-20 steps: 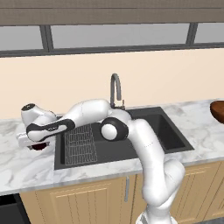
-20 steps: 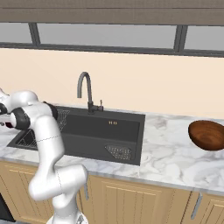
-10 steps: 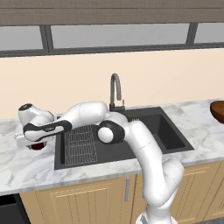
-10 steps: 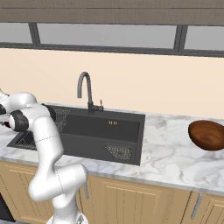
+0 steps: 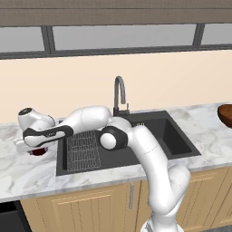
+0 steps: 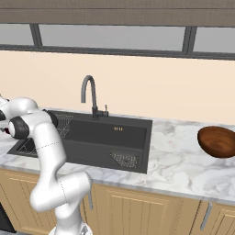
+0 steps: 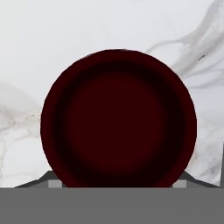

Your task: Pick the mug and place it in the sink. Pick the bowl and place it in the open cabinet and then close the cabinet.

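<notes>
Arm stretched far out toward 9 o'clock in the left base view, elbow over the sink (image 5: 172, 136), forearm crossing the wire rack (image 5: 84, 149), hand tipped down over the marble counter (image 5: 27, 172). Gripper (image 5: 36, 148) lowered around the mug (image 5: 37, 151), just past the sink's edge at 9 o'clock. Seen from the hand: mug (image 7: 118, 118) looked straight into, dark maroon, upright on the marble; fingertips (image 7: 54, 183) just showing at 7 and 5 o'clock, either side of the rim. Jaws spread wide about the mug; touching or clear of its wall, cannot tell. Mug mostly hidden behind the hand from the left base; handle not made out. Bowl (image 6: 219, 141) on the counter at 3 o'clock, well apart from the sink (image 6: 92, 137), cut off by the frame edge.
</notes>
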